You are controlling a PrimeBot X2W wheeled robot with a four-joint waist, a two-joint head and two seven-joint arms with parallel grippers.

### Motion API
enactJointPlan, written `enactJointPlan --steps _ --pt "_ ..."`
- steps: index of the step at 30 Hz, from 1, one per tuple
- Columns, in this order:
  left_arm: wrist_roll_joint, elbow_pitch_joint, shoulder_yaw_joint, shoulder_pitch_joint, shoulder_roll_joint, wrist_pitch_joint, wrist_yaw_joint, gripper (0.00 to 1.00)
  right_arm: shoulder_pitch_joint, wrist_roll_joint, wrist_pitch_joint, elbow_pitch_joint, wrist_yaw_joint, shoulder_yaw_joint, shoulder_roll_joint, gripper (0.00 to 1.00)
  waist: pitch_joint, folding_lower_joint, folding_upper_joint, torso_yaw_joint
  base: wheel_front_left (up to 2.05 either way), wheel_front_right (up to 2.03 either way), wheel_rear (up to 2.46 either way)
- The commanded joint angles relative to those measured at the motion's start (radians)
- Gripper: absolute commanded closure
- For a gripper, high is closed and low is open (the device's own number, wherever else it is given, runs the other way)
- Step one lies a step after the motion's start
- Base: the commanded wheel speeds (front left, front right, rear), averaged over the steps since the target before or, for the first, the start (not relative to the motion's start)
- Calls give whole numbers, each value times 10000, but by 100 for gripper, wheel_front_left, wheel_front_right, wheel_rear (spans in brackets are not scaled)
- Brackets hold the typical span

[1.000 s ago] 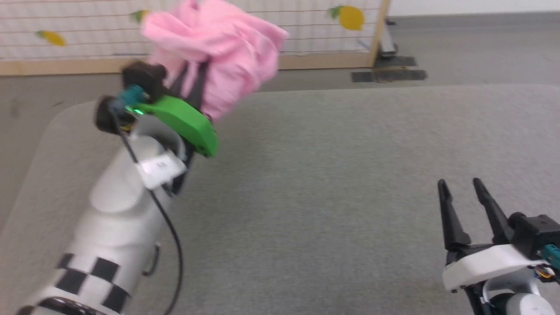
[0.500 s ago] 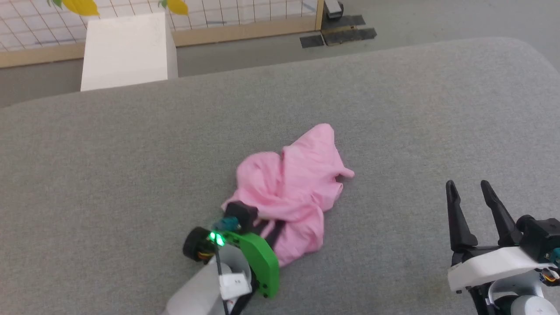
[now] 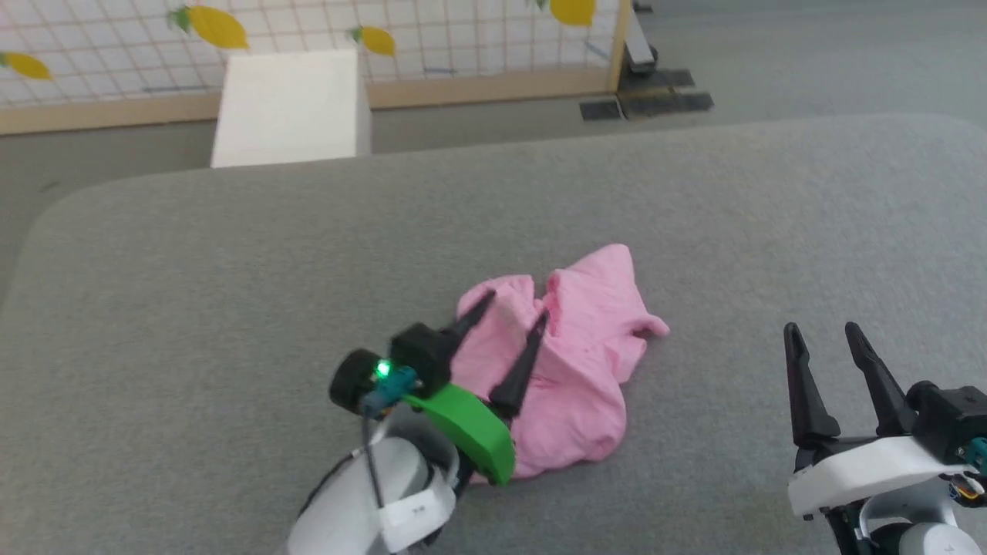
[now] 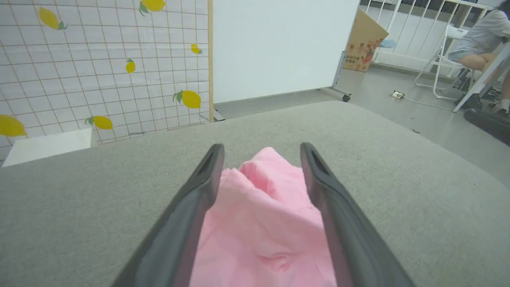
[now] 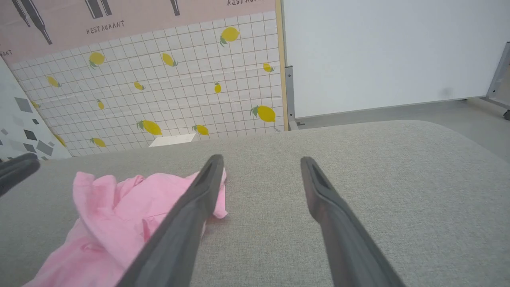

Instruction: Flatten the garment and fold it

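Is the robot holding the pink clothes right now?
No, nothing is held. The left gripper is open over the crumpled pink garment; the right gripper is open, apart from it.

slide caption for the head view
Left gripper, jaws open, over the crumpled pink garment; right gripper, jaws open, clear of it.

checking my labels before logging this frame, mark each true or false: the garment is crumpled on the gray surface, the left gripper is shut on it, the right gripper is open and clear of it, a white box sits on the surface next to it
1. The garment lies crumpled on the gray surface. True.
2. The left gripper is shut on the garment. False: its fingers stand spread apart, with pink cloth showing between them in the left wrist view.
3. The right gripper is open and apart from the garment. True.
4. A white box sits on the surface beside the garment. False: it stands beyond the surface's far edge.
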Motion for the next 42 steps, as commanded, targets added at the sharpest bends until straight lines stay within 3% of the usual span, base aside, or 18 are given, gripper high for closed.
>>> enactJointPlan --steps 1,9,16,36,42 --pt "237 -529 387 328 173 -43 214 0 181 -40 58 -54 -15 -11 7 0 -471 1 69 455 0 0 0" --pt "596 -2231 2485 1708 850 -47 1140 0 471 -87 227 -206 -15 4 7 0 -808 1 69 645 0 0 0" --pt "655 -2782 4139 3442 1520 -48 1607 0 760 -223 452 -335 -15 175 7 0 -1083 1 69 639 0 0 0" --pt "630 -2930 3964 4148 1841 272 1633 0 904 -286 855 -459 -15 707 7 0 -1027 1 69 763 0 0 0" --pt "597 -3018 3814 3944 1779 440 1590 0 152 -146 1979 474 -15 1349 7 0 -813 1 69 1000 0 0 0"
